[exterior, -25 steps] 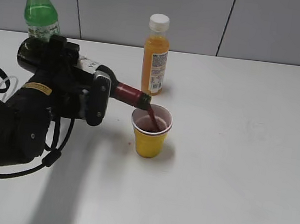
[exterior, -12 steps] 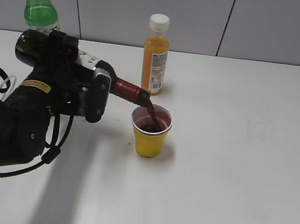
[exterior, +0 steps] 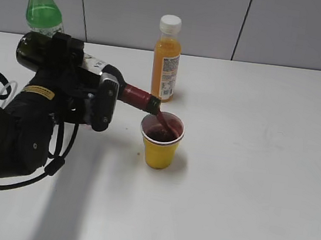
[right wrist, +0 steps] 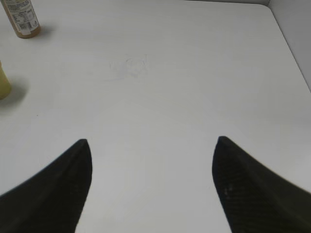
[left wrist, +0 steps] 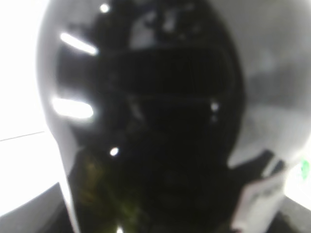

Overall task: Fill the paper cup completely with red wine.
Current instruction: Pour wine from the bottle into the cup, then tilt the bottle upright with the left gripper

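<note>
The yellow paper cup [exterior: 160, 146] stands in the middle of the white table. My left gripper [exterior: 85, 83] is shut on the dark glass wine bottle [exterior: 137, 98] and holds it tilted, mouth down over the cup's left rim. A thin stream of red wine [exterior: 160, 119] runs from the mouth into the cup, where a dark pool sits well below the white rim. In the left wrist view the bottle's dark glass [left wrist: 146, 121] fills the frame and hides the jaws. My right gripper [right wrist: 151, 141] hangs open over bare table, with the cup's edge [right wrist: 4, 82] far to its left.
An orange juice bottle [exterior: 166, 58] with a white cap stands just behind the cup, close to the wine bottle's neck. A green plastic bottle [exterior: 42, 13] stands at the back left behind my left arm. The table's right edge [right wrist: 291, 48] shows in the right wrist view.
The bottle's base has lifted slightly, steepening the tilt. The wine keeps flowing and the level in the cup has risen a little. The right gripper's state is unchanged.
</note>
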`<control>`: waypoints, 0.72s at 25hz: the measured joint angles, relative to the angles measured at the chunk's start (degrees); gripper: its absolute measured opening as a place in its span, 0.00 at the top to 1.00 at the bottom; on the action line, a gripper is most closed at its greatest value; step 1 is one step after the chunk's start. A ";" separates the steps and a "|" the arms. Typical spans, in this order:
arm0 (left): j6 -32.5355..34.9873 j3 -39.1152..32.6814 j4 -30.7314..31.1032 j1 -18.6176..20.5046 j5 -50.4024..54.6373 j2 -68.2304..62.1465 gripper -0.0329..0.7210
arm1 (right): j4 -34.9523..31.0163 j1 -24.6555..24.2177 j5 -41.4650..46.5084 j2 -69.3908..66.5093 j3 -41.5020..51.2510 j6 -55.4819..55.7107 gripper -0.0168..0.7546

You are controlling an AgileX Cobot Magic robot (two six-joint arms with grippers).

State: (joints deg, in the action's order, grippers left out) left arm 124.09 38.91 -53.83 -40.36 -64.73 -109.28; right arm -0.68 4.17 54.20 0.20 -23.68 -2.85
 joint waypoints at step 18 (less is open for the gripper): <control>0.05 0.00 0.00 0.00 -0.36 0.00 0.22 | 0.00 0.00 0.00 0.00 0.00 -0.08 0.22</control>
State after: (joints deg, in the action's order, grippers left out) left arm 124.14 38.91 -53.83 -40.36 -65.09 -109.28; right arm -0.68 4.17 54.20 0.20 -23.68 -2.93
